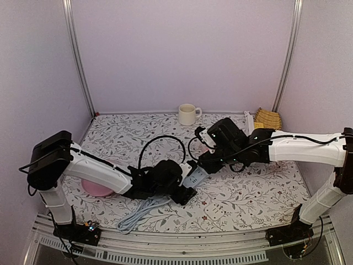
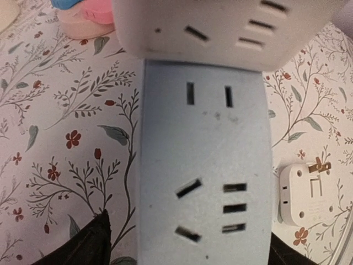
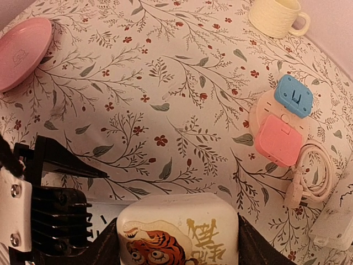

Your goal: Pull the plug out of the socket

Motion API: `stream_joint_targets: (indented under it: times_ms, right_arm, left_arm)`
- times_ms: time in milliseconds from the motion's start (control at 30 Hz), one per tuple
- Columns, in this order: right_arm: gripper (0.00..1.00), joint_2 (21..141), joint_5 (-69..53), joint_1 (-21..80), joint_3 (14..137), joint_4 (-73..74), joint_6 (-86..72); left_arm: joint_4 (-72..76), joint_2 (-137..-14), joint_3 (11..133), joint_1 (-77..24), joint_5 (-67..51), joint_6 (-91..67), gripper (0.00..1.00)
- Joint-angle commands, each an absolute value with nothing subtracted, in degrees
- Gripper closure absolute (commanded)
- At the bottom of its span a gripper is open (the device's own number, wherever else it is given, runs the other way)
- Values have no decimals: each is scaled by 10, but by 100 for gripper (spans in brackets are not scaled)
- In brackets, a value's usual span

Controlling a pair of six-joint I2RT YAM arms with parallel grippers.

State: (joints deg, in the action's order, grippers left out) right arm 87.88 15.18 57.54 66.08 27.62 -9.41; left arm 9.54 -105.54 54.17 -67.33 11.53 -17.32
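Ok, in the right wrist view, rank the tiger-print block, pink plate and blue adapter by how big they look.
1. Tiger-print block, though it sits nearest the camera.
2. Pink plate, partly cut off by the frame edge.
3. Blue adapter.

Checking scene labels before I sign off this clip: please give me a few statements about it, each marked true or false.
1. The right end effector grips a white block with a tiger picture. True.
2. A white plug lies loose beside the power strip. True.
3. The mug is tipped on its side. False: the mug stands upright near the back wall.
4. The pink plate is under the right arm. False: the pink plate lies beneath the left arm.
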Motion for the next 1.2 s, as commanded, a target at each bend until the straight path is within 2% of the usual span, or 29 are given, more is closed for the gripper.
stream_joint_targets:
  times_ms: [0, 133, 333, 400, 600, 700, 767, 800, 1167]
  right_arm:
    - [66, 847, 125, 581, 653, 222, -108]
    - [66, 853, 122, 581, 652, 223, -109]
    - [66, 859, 121, 581, 655, 228, -115]
    - [66, 857, 124, 581, 655, 228, -116]
    - [66, 850, 120, 581, 653, 233, -120]
    - [66, 851, 119, 582, 656, 236, -121]
    - [66, 857, 129, 588, 665, 243, -121]
    - [67, 863, 141, 595, 673, 250, -122]
    - [68, 853, 144, 595, 719, 260, -111]
  left_arm:
    - [153, -1010, 500, -672, 118, -166, 22]
    - [188, -981, 473, -673, 97, -158, 25]
    - [188, -980, 470, -676, 100, -150, 22]
    - [192, -980, 468, -675, 100, -149, 25]
    - [186, -993, 474, -676, 99, -149, 49]
    - [176, -1005, 481, -675, 100, -150, 73]
    - [166, -1014, 487, -675, 101, -153, 96]
    - [161, -1019, 490, -675, 99, -154, 100]
    - [106, -1061, 514, -676, 99, -158, 100]
